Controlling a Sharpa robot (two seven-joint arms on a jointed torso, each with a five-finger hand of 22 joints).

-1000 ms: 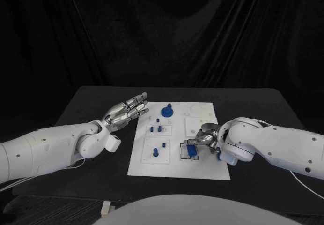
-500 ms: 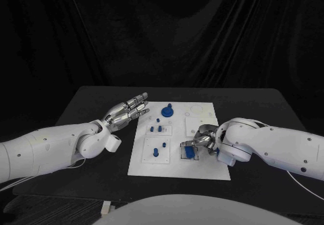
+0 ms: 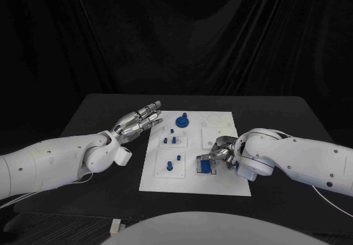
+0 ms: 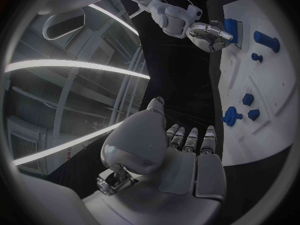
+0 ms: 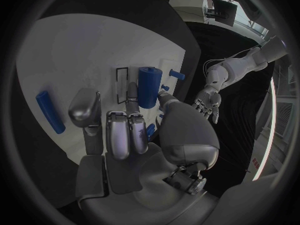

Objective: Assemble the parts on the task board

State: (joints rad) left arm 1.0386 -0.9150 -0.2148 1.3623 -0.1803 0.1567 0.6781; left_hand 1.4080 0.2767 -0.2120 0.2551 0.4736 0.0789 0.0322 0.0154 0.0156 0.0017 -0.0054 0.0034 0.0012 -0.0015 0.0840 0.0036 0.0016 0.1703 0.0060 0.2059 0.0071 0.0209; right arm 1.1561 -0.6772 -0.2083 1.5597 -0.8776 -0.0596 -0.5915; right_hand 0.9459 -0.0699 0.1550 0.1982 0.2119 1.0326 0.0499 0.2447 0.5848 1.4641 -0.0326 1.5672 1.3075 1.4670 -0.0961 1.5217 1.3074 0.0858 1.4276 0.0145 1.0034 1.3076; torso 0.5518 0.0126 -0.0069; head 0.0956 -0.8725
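The bench (image 3: 96,109) carried the task board (image 3: 193,185). The left hand (image 3: 137,121) hovered beside the board's far left edge, fingers apart, empty. The right hand (image 3: 223,151) gripped a blue cylinder (image 5: 149,86) at the board's near right slot; it should go in square and be pressed gently.

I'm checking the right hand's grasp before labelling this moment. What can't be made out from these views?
- Head view: whether the right hand grips the blue cylinder; its fingers cover the contact.
- Right wrist view: the fingers lie against the cylinder, but the far side is hidden, so a closed grip is unclear.
- Left wrist view: the small parts on the task board are too small to tell seated from loose.
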